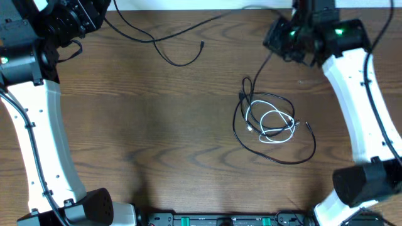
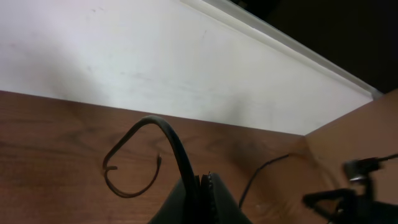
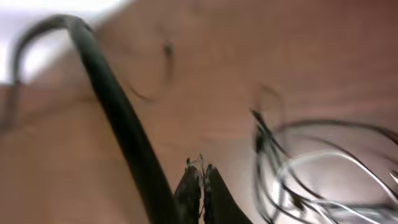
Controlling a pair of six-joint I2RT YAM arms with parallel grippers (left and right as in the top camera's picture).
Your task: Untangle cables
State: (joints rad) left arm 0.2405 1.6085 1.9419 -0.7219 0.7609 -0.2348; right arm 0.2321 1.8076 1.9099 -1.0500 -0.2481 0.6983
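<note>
The left tool (image 2: 204, 177) was clamped on a black cable (image 2: 152, 119). The right tool (image 3: 200, 167) was closed. The tangled cables (image 1: 271, 120) lay at the counter's (image 1: 157, 138) three o'clock.

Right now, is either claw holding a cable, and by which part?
Yes, the left one holds a black cable in its fingertips. The left gripper and right gripper are both shut; black strands of the cables run toward each, but whether the right one holds any cannot be told, as no pinch shows there.

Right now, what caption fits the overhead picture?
Tangled black and white cables lie on the wooden table.
</note>
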